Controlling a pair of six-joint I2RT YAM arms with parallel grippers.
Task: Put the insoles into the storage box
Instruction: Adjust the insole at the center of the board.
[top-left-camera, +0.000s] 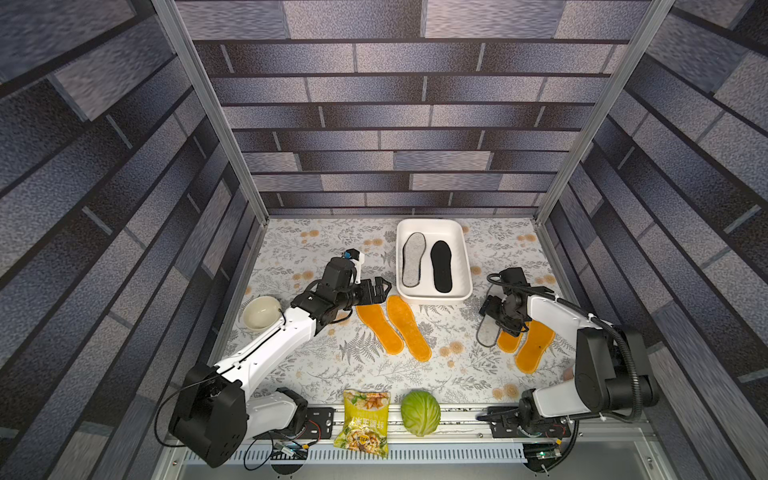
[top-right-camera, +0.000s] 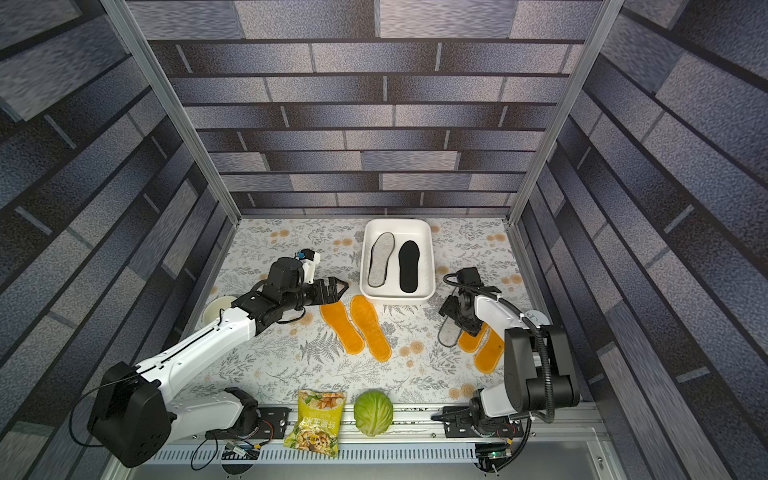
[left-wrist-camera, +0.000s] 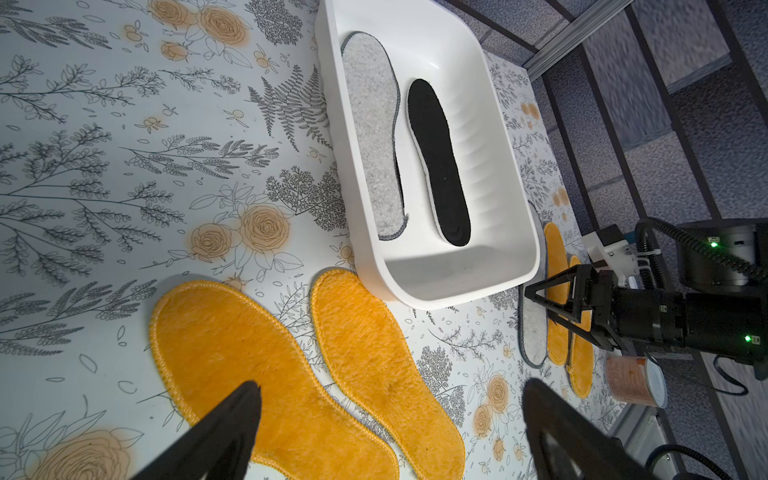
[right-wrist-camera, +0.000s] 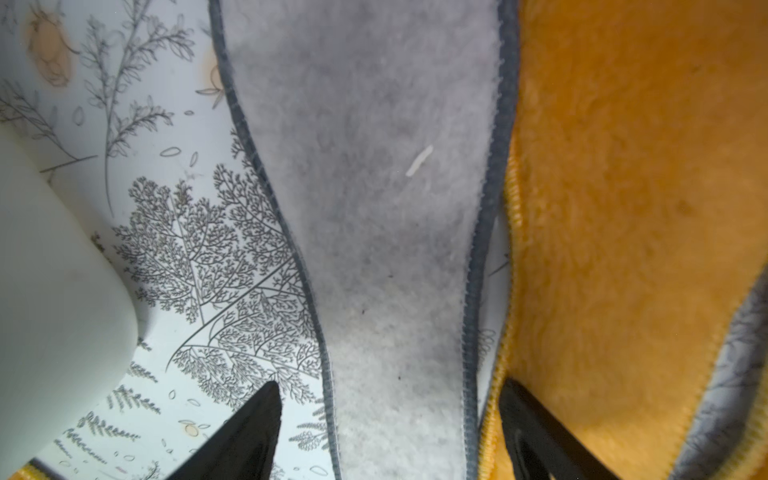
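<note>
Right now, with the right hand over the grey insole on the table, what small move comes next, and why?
Probably lower the right hand and close on the grey insole. Its open fingers straddle it where it lies on the table, outside the storage box; one finger sits at the edge of the neighbouring orange insole, so close carefully.

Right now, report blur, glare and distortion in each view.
Both top views: wide-angle stretch, aluminium frame posts splay outward. Left wrist: glare streaks inside the white plastic storage box; near left gripper blurred. Right wrist: very close, light grey felt insole soft, shadowed.
</note>
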